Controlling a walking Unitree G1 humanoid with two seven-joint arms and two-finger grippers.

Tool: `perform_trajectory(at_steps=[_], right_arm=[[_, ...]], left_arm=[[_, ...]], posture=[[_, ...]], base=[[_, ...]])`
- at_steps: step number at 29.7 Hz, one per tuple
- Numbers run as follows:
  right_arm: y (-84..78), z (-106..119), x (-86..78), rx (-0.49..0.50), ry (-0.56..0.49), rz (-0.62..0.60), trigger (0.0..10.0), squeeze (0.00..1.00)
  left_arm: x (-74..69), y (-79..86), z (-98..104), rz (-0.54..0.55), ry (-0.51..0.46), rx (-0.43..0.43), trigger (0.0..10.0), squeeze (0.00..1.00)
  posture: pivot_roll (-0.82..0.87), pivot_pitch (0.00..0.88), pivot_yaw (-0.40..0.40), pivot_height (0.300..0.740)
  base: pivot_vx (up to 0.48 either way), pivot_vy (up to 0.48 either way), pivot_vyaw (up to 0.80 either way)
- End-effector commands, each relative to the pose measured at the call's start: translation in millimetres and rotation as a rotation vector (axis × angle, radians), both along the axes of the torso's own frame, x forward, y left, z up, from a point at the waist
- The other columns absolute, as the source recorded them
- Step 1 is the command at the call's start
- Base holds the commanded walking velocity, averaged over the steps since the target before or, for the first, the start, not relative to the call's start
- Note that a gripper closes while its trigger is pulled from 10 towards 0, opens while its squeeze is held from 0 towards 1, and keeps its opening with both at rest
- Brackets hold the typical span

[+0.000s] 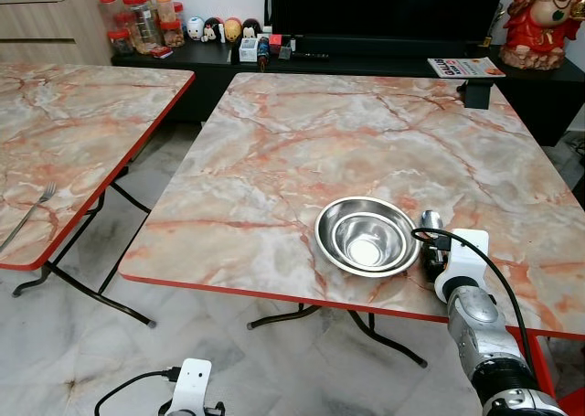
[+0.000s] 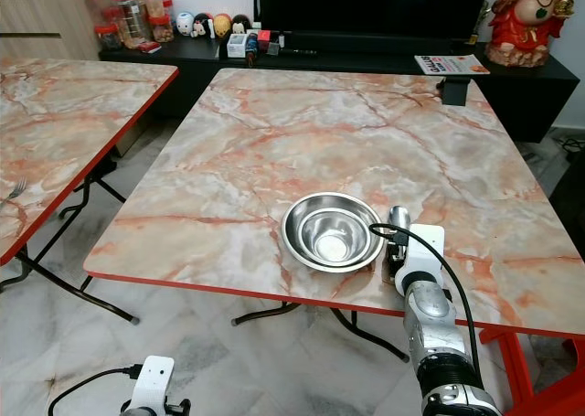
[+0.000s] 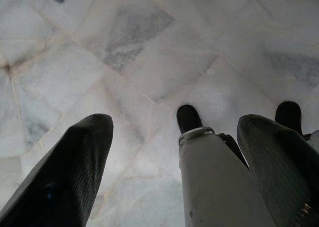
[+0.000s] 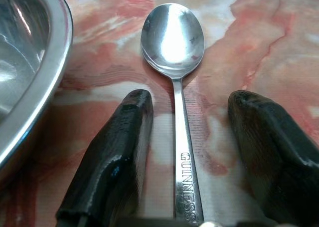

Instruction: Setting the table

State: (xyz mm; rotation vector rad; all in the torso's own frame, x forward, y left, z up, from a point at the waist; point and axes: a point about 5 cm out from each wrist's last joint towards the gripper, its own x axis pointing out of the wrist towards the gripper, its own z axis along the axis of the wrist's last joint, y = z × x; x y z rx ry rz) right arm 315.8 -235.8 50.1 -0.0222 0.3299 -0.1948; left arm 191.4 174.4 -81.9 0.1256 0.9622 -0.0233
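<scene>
Bowls (image 1: 367, 236) nested at lower right, spoon (image 4: 174, 42) laid beside — right gripper (image 4: 192, 137) open astride its handle; fork (image 1: 32, 210) left unplaced.

Head stereo pair: looks forward and down from near edge of pink-veined marble-top folding table with red rim (image 1: 274, 142); far end reaches black TV cabinet (image 1: 366, 64). Both eyes share nested round steel bowls (image 2: 332, 232), second marble table (image 1: 55, 133) at left.
Right wrist camera: very near tabletop, faces along shiny steel spoon stamped GUINNESS (image 4: 173, 42); shares bowl rim with head pair.
Left wrist camera: low, faces down at grey-white marble floor tiles (image 3: 149, 62).
</scene>
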Motion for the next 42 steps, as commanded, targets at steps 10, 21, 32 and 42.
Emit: perform_trajectory(at_steps=[10, 21, 32, 42], right_arm=[[-1.0, 17, 7.1, 0.03, -0.117, -0.009, 10.0, 0.0], [-9.1, 33, 8.5, 0.016, -0.232, -0.067, 10.0, 0.0], [-27.0, 53, -4.5, -0.118, -0.414, -0.161, 10.0, 0.0], [-25.6, 41, -20.8, -0.14, -0.421, -0.186, 10.0, 0.0]], left_arm=[[1.1, 2.3, 1, 0.004, 0.007, 0.008, 10.0, 0.0], [1.1, 1.6, 0, -0.002, 0.008, 0.008, 10.0, 0.0], [0.6, 1.1, 0, 0.0, 0.009, 0.006, 10.0, 0.0], [3.5, 1.0, 2, 0.015, -0.016, 0.002, 10.0, 0.0]], posture=[[-0.08, 0.0, 0.016, 0.74], [-0.08, 0.0, 0.017, 0.74], [-0.09, 0.0, 0.017, 0.74], [-0.1, 0.0, 0.016, 0.74]], base=[[0.0, 0.0, 0.0], [0.0, 0.0, 0.0], [0.0, 0.0, 0.0], [0.0, 0.0, 0.0]])
